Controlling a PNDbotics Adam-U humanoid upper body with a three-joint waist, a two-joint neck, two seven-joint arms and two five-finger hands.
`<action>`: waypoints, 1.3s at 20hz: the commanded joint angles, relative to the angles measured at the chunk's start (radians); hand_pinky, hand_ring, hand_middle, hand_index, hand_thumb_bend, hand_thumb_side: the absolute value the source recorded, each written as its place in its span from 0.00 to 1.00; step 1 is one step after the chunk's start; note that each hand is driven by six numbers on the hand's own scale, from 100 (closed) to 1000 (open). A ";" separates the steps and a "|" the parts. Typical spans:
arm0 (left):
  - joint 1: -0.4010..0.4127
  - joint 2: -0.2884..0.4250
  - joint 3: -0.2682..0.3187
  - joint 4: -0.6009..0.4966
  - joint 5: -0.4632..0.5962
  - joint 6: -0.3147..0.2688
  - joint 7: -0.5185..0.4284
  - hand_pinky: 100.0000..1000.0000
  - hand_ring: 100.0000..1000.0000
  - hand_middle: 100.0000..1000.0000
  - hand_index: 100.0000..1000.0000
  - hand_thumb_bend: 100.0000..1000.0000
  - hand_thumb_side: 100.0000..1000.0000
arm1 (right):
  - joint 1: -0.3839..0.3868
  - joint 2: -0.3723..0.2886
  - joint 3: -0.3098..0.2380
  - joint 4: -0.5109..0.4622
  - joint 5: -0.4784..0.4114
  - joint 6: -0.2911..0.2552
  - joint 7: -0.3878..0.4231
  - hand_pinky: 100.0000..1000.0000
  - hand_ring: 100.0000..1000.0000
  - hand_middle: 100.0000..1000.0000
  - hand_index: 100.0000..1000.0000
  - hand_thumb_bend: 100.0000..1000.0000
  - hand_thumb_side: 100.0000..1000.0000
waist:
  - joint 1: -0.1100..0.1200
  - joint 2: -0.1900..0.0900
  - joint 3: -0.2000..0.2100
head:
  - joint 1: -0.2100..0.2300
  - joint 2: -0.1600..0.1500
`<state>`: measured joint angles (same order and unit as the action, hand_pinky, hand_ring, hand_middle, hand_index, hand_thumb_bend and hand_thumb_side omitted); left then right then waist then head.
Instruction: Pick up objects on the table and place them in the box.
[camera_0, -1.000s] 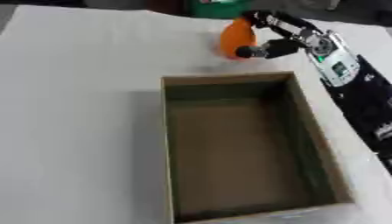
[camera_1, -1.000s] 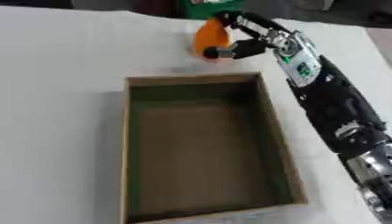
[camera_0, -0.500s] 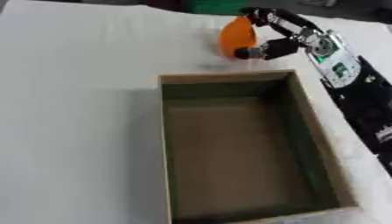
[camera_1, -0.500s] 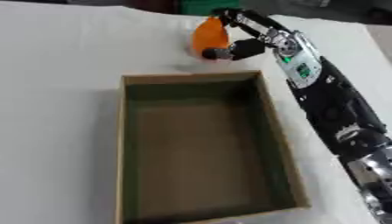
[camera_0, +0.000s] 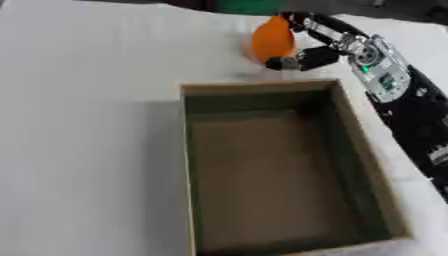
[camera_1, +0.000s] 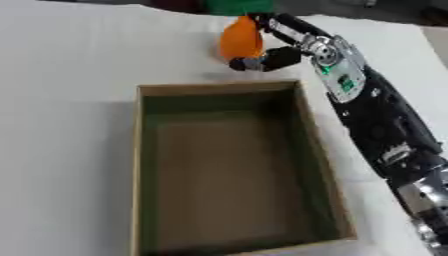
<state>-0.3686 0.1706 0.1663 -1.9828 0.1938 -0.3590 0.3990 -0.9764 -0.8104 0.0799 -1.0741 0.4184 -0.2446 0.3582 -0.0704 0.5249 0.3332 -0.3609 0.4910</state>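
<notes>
Right hand reaches in from the right side, arm stretched along the right edge of the cardboard box toward the far end of the table. Fingers and thumb curled around an orange object — rounded, tapering to a point at top, too blurred to name more exactly. Thumb tip sits low in front of the object, the other fingers wrap over its far right side. The orange object is just beyond the box's far wall, outside the box, near its far right corner; cannot tell whether it rests on the cloth or is lifted off it. Box is open-topped, brown walls, dark greenish inner sides, nothing visible inside. It sits on a white tablecloth. A green thing shows at the far edge behind the orange object — only partly in view. Left hand appears in neither view.
</notes>
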 joint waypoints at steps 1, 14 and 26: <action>-0.007 0.008 0.007 -0.017 0.000 -0.002 -0.002 0.36 0.50 0.56 0.69 0.00 0.77 | -0.015 -0.029 -0.005 -0.019 0.015 -0.003 -0.013 0.91 0.88 0.70 0.93 0.42 0.59 | 0.002 -0.020 0.002 | 0.003 -0.012; -0.008 0.005 0.014 -0.017 -0.002 0.000 0.004 0.36 0.50 0.56 0.69 0.00 0.77 | 0.001 -0.023 0.004 -0.032 -0.015 -0.018 -0.059 0.84 0.76 0.57 0.81 0.00 0.25 | -0.005 -0.022 0.002 | 0.015 0.003; 0.004 0.005 0.018 -0.017 -0.004 0.004 0.010 0.36 0.50 0.56 0.69 0.00 0.76 | 0.004 -0.046 0.040 -0.150 -0.110 -0.019 -0.130 0.73 0.69 0.46 0.68 0.00 0.28 | 0.003 -0.059 -0.020 | 0.017 0.032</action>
<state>-0.3626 0.1668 0.1754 -1.9828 0.1933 -0.3544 0.4041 -0.9496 -0.8093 0.1275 -1.1916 0.3240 -0.2610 0.2380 -0.0729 0.5008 0.3121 -0.3451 0.5180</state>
